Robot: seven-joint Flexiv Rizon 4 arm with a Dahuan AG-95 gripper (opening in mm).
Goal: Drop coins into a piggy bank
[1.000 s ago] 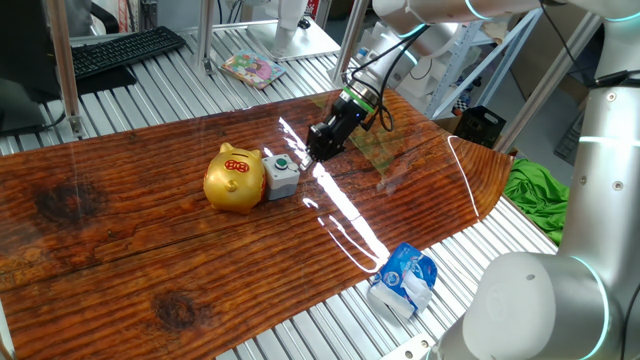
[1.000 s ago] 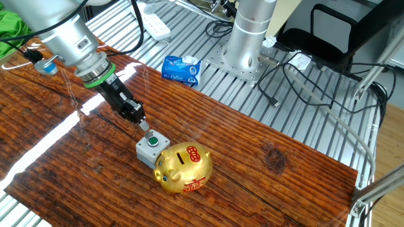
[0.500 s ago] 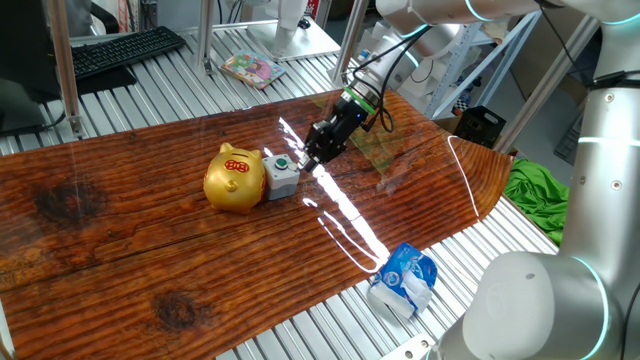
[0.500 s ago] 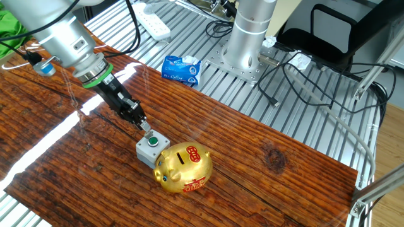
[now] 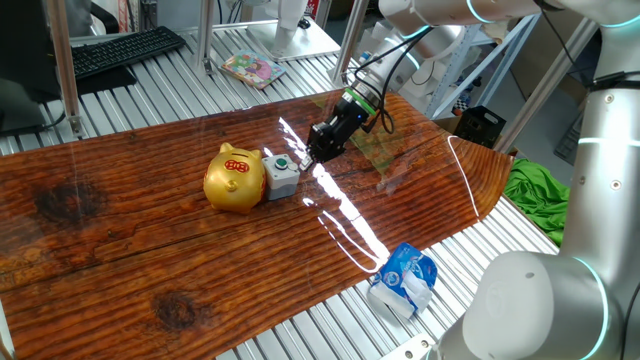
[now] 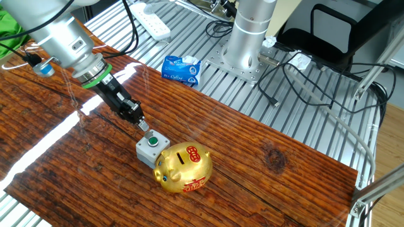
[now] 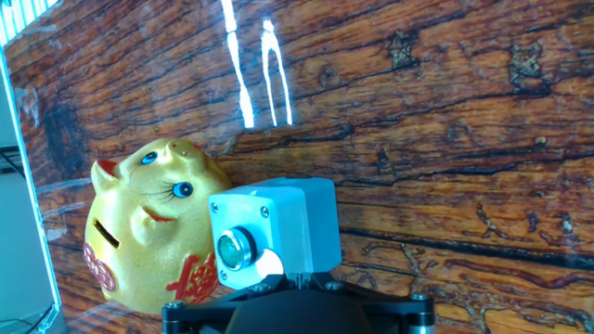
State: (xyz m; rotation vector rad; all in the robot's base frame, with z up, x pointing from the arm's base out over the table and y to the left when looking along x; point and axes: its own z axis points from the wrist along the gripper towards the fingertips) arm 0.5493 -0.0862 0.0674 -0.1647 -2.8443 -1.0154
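Observation:
The shiny gold piggy bank [image 5: 233,178] stands on the wooden board, with red marks and a dark slot on its back [image 6: 184,168]. A small grey box with a green button [image 5: 281,174] touches its snout side [image 6: 151,149]. My gripper [image 5: 308,158] hangs just above and beside the box's far edge [image 6: 142,124]. It is shut, and a small silvery coin [image 6: 144,125] shows at its tips. In the hand view the box [image 7: 278,227] fills the middle, the pig [image 7: 148,232] is left of it, and a pale disc [image 7: 269,264] sits at my gripper [image 7: 297,276].
A blue and white packet [image 5: 404,278] lies off the board's near edge on the metal slats [image 6: 181,68]. A green cloth [image 5: 535,195] hangs at the right. A keyboard [image 5: 120,50] and the arm's base [image 6: 249,38] stand beyond the board.
The arm has hardly moved; the fingertips stay almost where they were, still shut on the coin. The pig and the box have not moved.

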